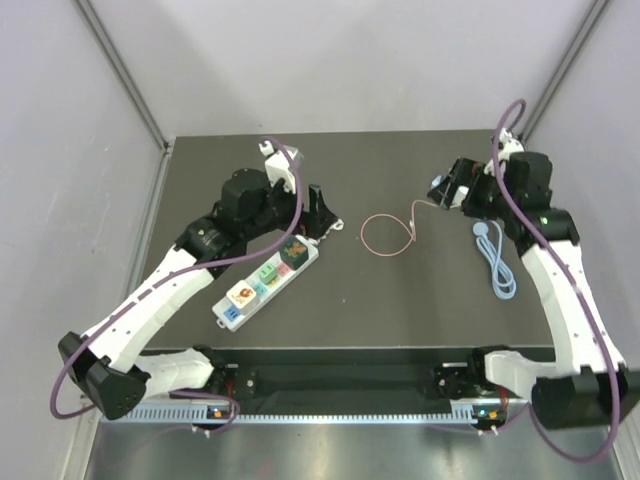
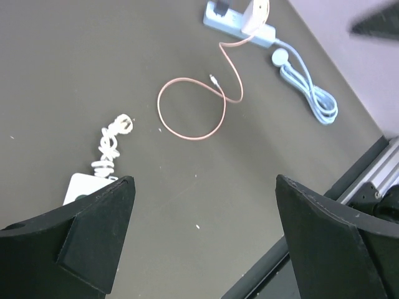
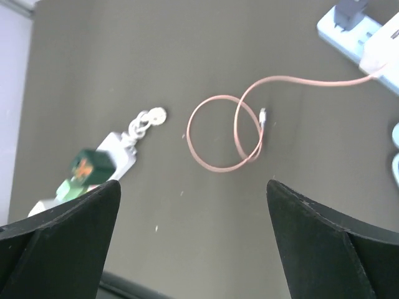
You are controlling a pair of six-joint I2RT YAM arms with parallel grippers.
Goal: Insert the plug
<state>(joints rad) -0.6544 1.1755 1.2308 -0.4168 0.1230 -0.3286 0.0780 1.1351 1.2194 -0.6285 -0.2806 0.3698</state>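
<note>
Left gripper (image 2: 204,187): at 10 o'clock from the table (image 1: 400,310) centre in the top view. Fingers spread wide apart, nothing between them; bare mat shows in the gap.
White strip (image 1: 262,282): at 8 o'clock from centre, flat on the table, long axis on the 8-to-2 line. It carries a row of coloured blocks; the dark green block (image 1: 293,248) sits at the 2 o'clock end, just beside the left gripper.
Cord (image 2: 109,146): white, bunched, leaving the white strip's end. In the left wrist view it runs toward 12 o'clock and ends in a small round tip on the mat.
Pink cable (image 1: 385,235): one loose loop just right of centre, flat on the table. Free connector end lies at the loop's right edge. The other end runs toward 2 o'clock, up to the plug.
Plug (image 3: 379,51): white block, at 2 o'clock in the top view, standing on the blue strip with the pink cable leaving it. Depth of seating cannot be told.
Blue strip (image 3: 346,32): pale blue, at 2 o'clock, below the right gripper. A dark adapter (image 3: 349,9) stands on it beside the plug.
Right gripper (image 3: 193,187): at 2 o'clock, above the blue strip. Fingers wide apart and empty, clear of the plug.
Blue cable (image 1: 495,262): pale blue bundle at 3 o'clock, flat on the table, round end toward 12 o'clock, near the blue strip.
</note>
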